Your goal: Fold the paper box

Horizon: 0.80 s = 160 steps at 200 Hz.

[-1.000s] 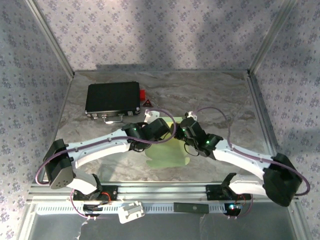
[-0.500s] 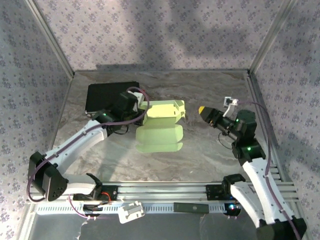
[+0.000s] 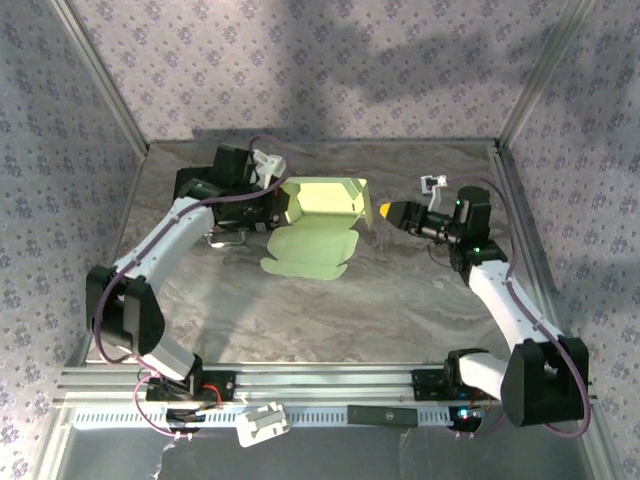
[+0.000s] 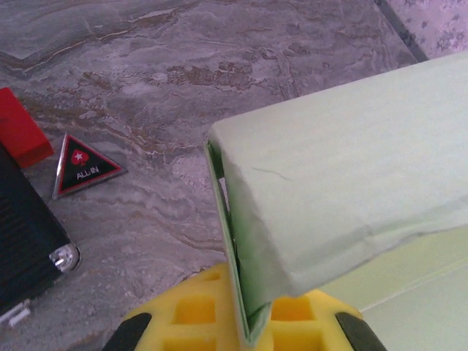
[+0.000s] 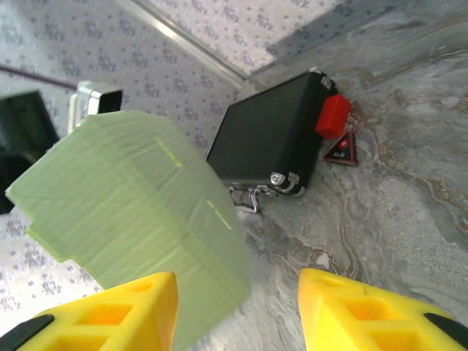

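The pale green paper box (image 3: pixel 322 200) is held up over the back of the surface (image 3: pixel 420 300), its left edge pinched in the left jaws. The right jaws have swung in beside its right end and spread partly open, apparently ready for a flap.

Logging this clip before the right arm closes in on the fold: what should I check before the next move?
1. Grip: left claw shut on the pale yellow-green cardboard paper box: ok.
2. Opening: right claw has its jaws apart: ok.
3. Box end between the right claw's fingers: cannot tell.
4. Box fully folded: not ok, a flat panel hangs open below.
5. Clearance: black rectangular case apart from the box: ok.
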Each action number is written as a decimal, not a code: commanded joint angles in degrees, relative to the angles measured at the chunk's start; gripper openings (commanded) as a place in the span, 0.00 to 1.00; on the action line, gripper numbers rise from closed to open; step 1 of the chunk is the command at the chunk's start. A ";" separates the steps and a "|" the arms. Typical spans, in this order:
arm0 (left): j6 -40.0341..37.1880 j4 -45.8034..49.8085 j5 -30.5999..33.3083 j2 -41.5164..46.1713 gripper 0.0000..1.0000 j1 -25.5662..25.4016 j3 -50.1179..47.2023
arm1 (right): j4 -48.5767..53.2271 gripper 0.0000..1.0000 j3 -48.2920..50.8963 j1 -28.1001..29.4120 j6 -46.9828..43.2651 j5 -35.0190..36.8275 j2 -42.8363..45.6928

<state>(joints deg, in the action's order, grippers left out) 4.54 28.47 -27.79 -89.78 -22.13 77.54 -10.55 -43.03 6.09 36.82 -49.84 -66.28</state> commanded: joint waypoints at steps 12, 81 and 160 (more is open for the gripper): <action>-4.78 -0.31 -7.85 -2.26 0.00 2.33 2.16 | -0.33 0.50 -4.34 2.52 -7.52 -2.45 -1.76; -3.97 -1.21 -10.82 -5.62 0.00 3.23 4.20 | 4.72 0.50 -11.20 5.65 -13.47 -2.53 -8.62; -4.32 0.62 -9.06 -5.50 0.00 1.75 4.75 | 14.93 0.46 -17.44 10.11 -21.57 2.36 -11.04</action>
<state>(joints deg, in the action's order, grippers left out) 1.52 28.47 -35.73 -94.98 -19.51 80.09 -1.61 -57.43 14.76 20.32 -50.19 -76.84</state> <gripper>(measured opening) 0.049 0.462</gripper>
